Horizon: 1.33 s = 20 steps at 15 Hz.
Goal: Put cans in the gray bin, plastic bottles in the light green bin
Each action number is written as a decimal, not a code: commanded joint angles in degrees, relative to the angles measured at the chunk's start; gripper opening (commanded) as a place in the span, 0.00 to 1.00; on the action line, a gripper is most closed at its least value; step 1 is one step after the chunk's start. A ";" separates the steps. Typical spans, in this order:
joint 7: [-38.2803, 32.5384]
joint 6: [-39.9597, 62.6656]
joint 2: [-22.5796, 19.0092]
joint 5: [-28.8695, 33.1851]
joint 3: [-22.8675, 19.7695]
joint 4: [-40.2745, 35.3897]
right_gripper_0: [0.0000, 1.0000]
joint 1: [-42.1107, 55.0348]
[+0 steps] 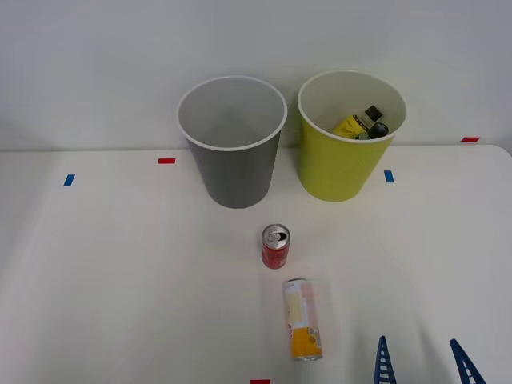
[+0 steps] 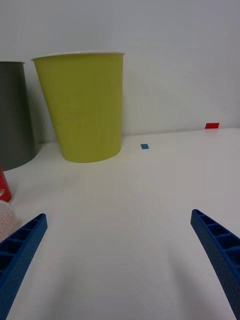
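From the front view I see the gray bin (image 1: 232, 144) standing at the back of the white table (image 1: 120, 272), with the light green bin (image 1: 348, 140) just beside it on the right, both upright. Inside the green bin lie the plastic bottles (image 1: 362, 124): I can make out a yellow label and black caps against the pale wall. In front of the gray bin the red can (image 1: 275, 246) stands upright, silver top up. Nearer to me the tall white can (image 1: 302, 318) lies on its side, its orange end pointing toward me. My right gripper (image 1: 422, 364) sits at the bottom right, its two blue fingers spread apart and holding nothing, to the right of the lying can and apart from it. Small red and blue tape marks dot the table. On the right wrist view, I see the fingers (image 2: 20, 250) wide open over bare table, the green bin (image 2: 82, 105) straight ahead and the gray bin (image 2: 12, 112) next to it. A sliver of the red can (image 2: 4, 186) and the pale end of the white can (image 2: 6, 216) show just beside one finger.
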 commanded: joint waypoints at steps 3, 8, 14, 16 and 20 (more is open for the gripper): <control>0.00 0.00 0.00 0.00 0.00 0.00 1.00 0.00; 0.00 0.00 0.00 0.00 0.00 0.00 1.00 0.00; 0.00 0.00 0.00 0.00 0.00 0.00 1.00 0.00; 0.00 0.00 0.00 0.00 0.00 0.00 1.00 0.00; 0.00 0.00 0.00 0.00 0.00 0.00 1.00 0.00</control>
